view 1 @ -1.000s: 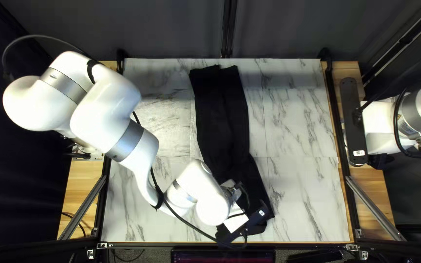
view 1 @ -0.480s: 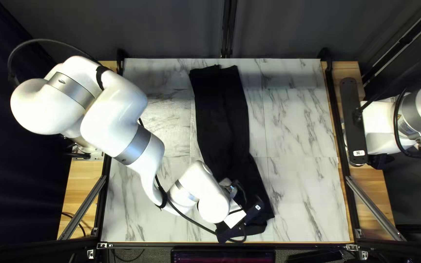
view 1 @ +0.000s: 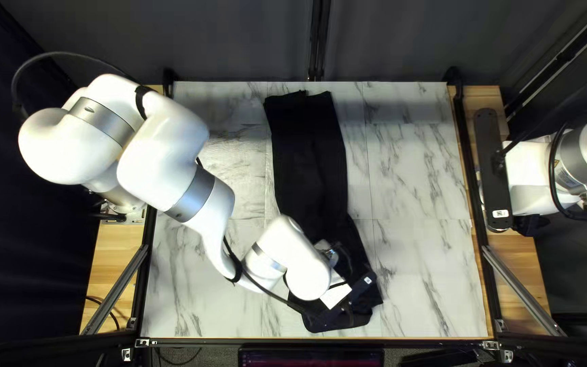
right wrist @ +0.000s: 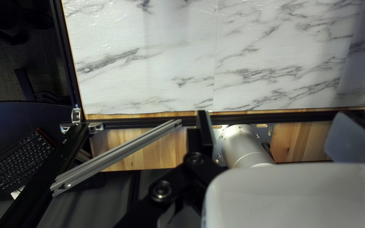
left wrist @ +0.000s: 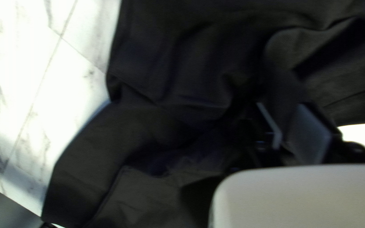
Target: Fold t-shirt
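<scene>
White marble-patterned surface (view 1: 422, 170), with a dark curtain (view 1: 239, 41) beyond its far edge. Across its middle lies a black T-shirt (view 1: 307, 156), a long, narrow shape running from far edge to near, creased at the near end. Over that end is the left tool (view 1: 334, 295); how far open it is, or whether it has hold of cloth, cannot be told. At the right edge, the right tool (view 1: 526, 166) is wide open, holding nothing.
</scene>
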You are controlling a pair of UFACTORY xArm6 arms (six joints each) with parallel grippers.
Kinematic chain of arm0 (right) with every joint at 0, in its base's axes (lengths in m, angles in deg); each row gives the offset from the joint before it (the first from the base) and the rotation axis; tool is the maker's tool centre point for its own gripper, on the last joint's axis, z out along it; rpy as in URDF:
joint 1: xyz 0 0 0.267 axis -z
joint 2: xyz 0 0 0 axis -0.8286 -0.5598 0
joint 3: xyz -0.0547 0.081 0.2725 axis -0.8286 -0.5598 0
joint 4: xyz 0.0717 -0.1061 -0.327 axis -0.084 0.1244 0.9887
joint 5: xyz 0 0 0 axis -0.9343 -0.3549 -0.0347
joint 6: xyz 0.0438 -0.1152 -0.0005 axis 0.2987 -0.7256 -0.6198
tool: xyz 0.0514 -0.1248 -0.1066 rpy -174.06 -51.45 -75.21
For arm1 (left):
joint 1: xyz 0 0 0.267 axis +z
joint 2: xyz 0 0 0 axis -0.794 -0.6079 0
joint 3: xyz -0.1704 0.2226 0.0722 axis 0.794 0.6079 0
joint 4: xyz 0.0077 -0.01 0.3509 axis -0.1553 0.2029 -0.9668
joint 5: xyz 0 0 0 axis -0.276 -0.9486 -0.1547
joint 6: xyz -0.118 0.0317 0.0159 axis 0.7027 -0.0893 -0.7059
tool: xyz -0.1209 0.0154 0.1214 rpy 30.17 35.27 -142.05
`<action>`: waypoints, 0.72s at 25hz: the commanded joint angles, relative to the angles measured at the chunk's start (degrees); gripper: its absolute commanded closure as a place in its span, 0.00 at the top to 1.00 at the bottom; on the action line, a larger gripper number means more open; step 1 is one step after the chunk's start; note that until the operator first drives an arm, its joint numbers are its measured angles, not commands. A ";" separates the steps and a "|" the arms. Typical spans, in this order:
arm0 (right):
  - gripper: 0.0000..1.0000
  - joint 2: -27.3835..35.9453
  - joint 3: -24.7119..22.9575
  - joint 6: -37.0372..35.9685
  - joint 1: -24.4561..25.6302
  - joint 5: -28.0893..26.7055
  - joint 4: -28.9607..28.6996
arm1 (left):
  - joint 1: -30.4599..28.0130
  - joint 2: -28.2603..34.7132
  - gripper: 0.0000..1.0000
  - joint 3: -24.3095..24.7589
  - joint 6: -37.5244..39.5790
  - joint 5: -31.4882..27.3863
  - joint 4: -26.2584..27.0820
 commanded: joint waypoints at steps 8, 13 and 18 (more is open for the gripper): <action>1.00 0.00 0.00 0.00 0.00 0.00 0.00 | 6.44 2.61 0.07 5.19 -20.27 10.39 4.89; 1.00 0.00 0.00 0.00 0.00 0.00 0.00 | 6.87 3.03 1.00 8.43 -30.93 16.84 9.93; 1.00 0.00 0.00 0.00 0.00 0.00 0.00 | 4.93 7.32 1.00 11.49 -29.76 16.31 8.36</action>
